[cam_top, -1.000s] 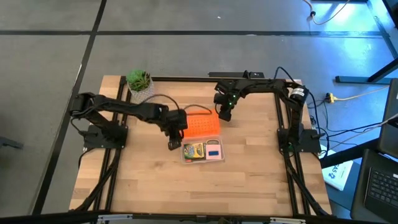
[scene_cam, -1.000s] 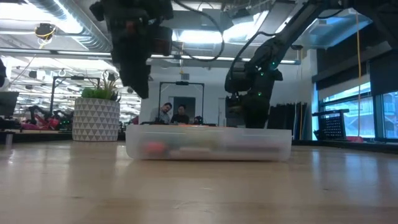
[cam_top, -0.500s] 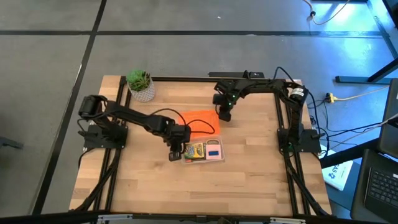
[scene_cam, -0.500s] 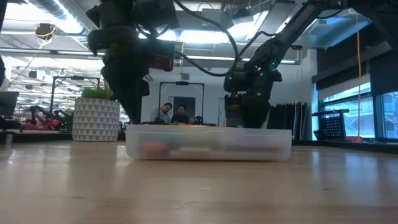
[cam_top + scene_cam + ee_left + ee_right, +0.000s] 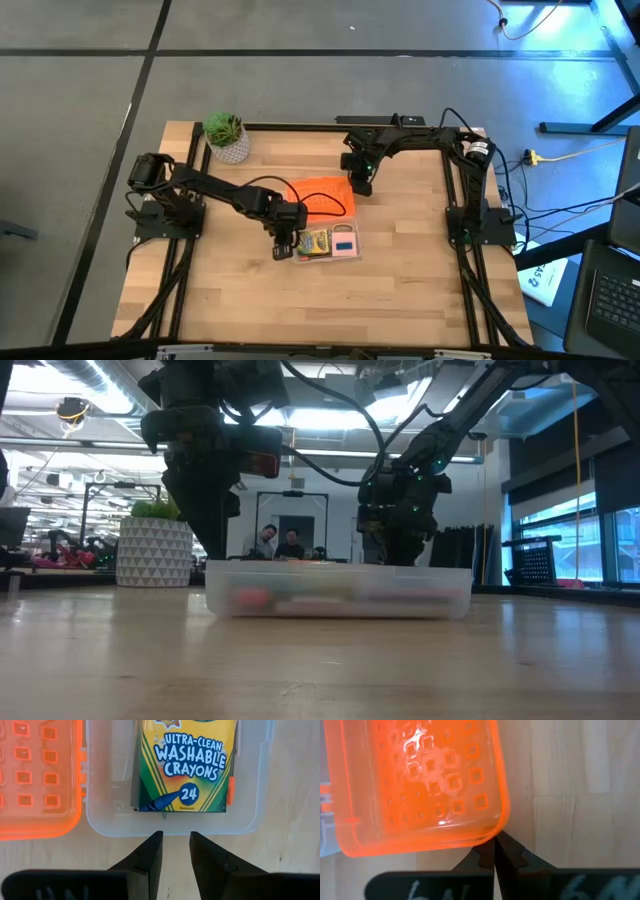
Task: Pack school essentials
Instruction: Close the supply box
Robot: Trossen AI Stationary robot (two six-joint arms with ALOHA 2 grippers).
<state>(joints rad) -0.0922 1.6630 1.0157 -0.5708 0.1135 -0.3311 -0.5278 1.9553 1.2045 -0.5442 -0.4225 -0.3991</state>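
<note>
- The clear box (image 5: 326, 243) sits near the table's (image 5: 250, 300) middle, with the crayon box (image 5: 314, 240) in its left part and the pad (image 5: 344, 243) in its right.
- The small block (image 5: 343, 243) seems to lie on the pad.
- The lid (image 5: 322, 196) lies just behind the clear box, touching it.
- The potted plant (image 5: 226, 136) stands at the far left corner.
- The left gripper (image 5: 282, 248) is just left of the clear box; the right gripper (image 5: 361, 184) is at the lid's far right corner.

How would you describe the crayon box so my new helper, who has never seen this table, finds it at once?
Start at the orange lid lying open near the middle of the wooden table. Joined to it is a clear box, and the crayon box lies flat inside, just ahead of the left gripper. It alone is yellow and green, printed "Washable Crayons 24"; the pink pad beside it is plain.
</note>
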